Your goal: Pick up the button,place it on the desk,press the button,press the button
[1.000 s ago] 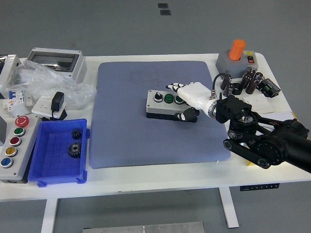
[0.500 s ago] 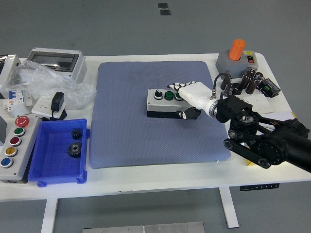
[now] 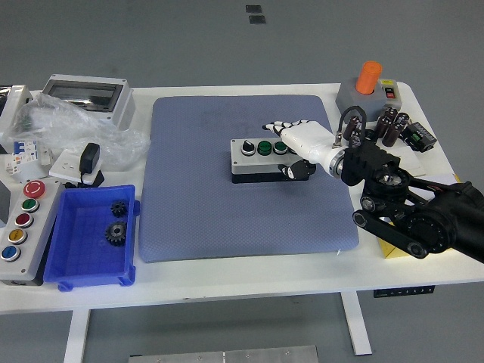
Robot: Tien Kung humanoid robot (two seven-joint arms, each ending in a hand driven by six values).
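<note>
The fingers [image 3: 278, 126] of the right hand [image 3: 302, 141] lie stretched out and loosely spread over the right end of the button box [image 3: 259, 159], their tips above its top face, while the thumb curls down against the box's front right corner; whether they actually clamp the box I cannot tell. The hand is white with dark tips, and its black arm [image 3: 412, 208] comes in from the right edge of the view, low over the surface.

The button box is grey with a dark base, and it sits on the blue mat [image 3: 242, 178] a little right of the mat's middle. A black knob and two green buttons show on its top, the rightmost one partly under the hand.

Beyond the mat, at the far right of the white surface [image 3: 249, 276], stands a grey box with an orange knob [image 3: 367, 89], with a cluster of small dark parts [image 3: 393, 127] just beside it. At the left, a blue bin [image 3: 92, 239] holds two black gears [image 3: 116, 221], and a long grey panel with coloured buttons [image 3: 21, 227] lies just beside it
</note>
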